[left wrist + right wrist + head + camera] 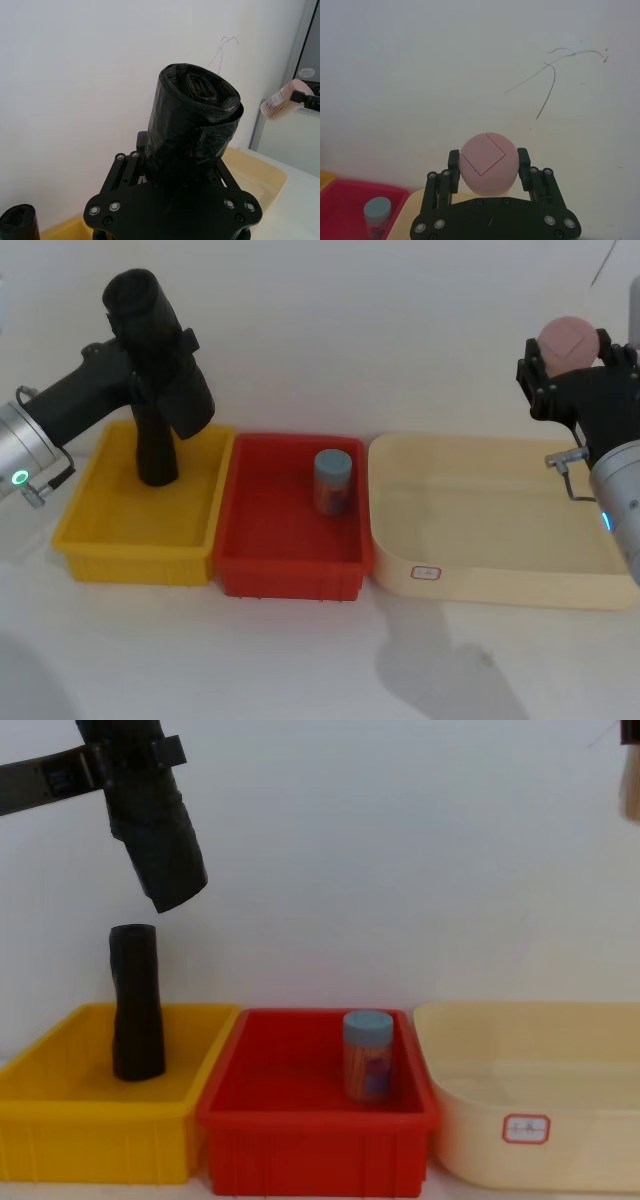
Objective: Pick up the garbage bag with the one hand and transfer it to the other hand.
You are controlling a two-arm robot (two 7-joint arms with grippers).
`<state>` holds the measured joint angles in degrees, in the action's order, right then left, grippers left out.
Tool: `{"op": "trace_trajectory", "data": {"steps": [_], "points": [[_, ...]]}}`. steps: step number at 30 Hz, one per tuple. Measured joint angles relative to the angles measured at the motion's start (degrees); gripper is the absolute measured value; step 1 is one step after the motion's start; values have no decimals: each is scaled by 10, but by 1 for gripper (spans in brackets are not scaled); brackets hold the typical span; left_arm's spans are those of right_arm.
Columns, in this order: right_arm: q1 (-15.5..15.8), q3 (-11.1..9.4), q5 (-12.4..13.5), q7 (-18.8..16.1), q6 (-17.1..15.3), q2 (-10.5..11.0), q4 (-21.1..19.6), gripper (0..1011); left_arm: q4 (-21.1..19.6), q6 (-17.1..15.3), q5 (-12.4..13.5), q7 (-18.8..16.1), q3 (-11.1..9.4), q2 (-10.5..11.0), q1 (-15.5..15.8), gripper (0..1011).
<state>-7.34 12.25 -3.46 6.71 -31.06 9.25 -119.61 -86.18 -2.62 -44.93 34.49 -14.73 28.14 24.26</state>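
We see our left gripper [150,338] clamped on the garbage bag [183,395], held high above the yellow bin [132,556]; our right gripper [488,160] grips 1 pink-lidded toothpick jar above the cream tub [500,592]

Left hand [157,335] high, clamped on garbage bag [182,390], right hand [570,358] raised (clamped on pink-lidded toothpick jar)

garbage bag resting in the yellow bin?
No, the left claw holds the garbage bag in the air above the yellow bin.
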Motion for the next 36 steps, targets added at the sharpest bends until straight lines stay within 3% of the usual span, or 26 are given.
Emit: {"op": "trace_trajectory", "data": {"steps": [36], "points": [[-4,0,0,-2,-1,0,4,664,0,0,0,0,0,0,0,411]]}}
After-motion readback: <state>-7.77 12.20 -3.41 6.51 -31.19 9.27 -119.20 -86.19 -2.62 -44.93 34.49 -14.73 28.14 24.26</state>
